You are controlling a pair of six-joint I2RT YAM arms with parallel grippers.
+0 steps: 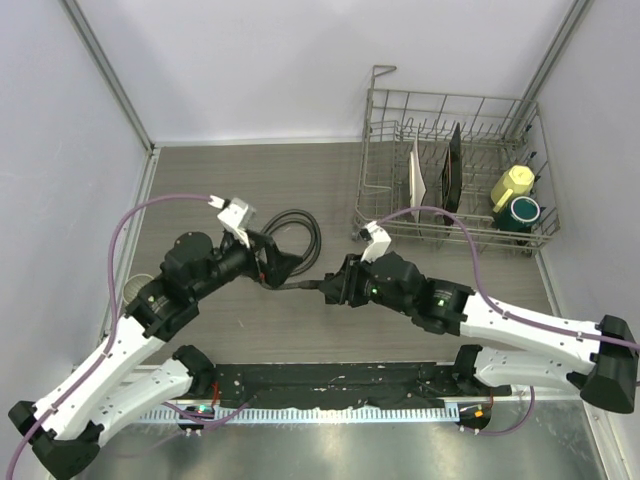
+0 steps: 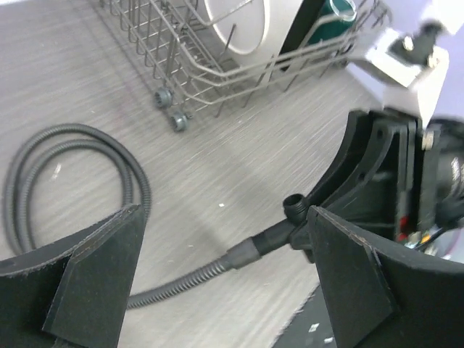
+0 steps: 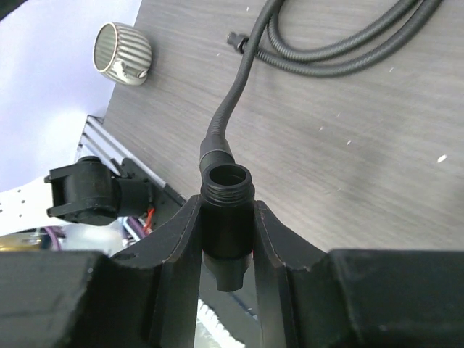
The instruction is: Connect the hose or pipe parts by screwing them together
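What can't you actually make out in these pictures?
- Right wrist view: the fingers of the right gripper hide the lower sides of the T-shaped fitting; the top edge cuts off the coil of the hose.
- Top view: the hose-to-fitting joint is too small and dark to judge.
- Left wrist view: the top edge cuts off the dish rack.
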